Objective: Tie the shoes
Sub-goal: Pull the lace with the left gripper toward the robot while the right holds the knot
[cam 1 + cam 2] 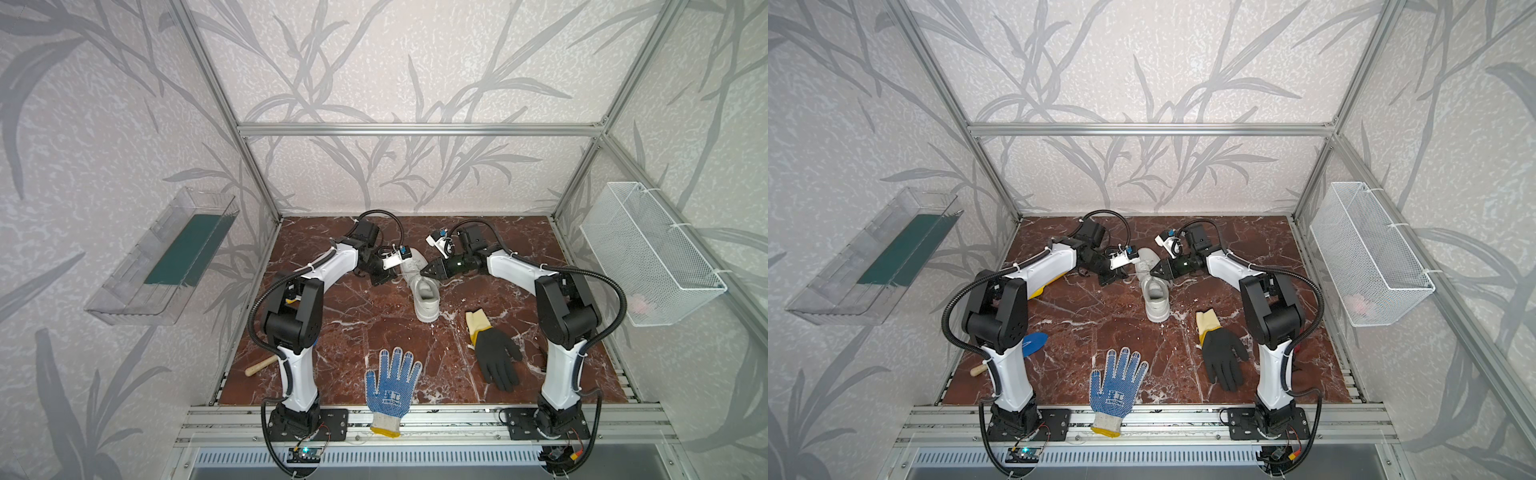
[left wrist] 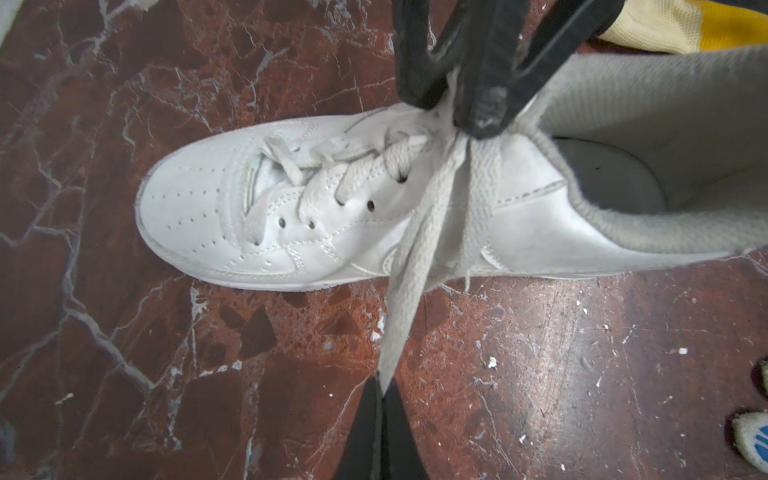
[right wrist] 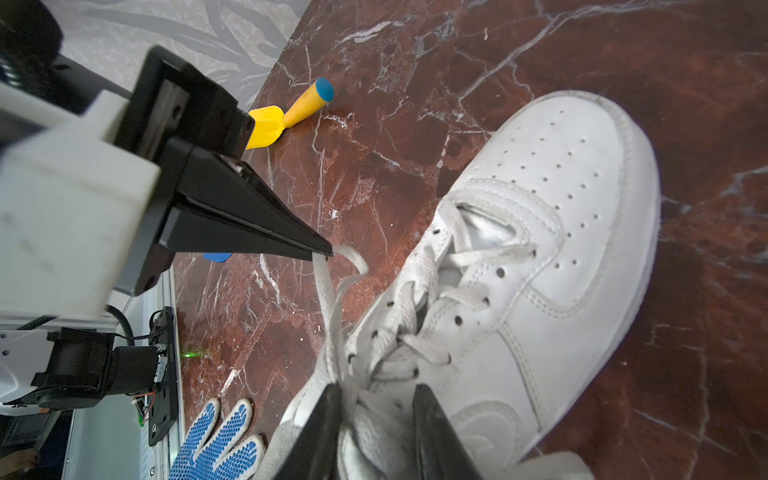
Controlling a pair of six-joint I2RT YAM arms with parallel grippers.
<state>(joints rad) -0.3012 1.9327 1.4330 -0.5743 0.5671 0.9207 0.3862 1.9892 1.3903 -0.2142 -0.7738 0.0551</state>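
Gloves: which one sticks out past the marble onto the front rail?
The white blue-dotted glove: its cuff lies on the aluminium rail. The black glove with the yellow cuff lies wholly on the marble.

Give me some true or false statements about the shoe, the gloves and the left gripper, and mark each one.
1. The left gripper is shut on a lace. True.
2. The shoe lies on its side. False: it stands upright on its sole.
3. In both top views the black glove lies right of the shoe. True.
4. The dotted glove hangs in the wire basket. False: it lies flat at the table's front edge.
5. The laces are tied in a bow. False: there is no bow, and one lace runs straight from the shoe to the left gripper.
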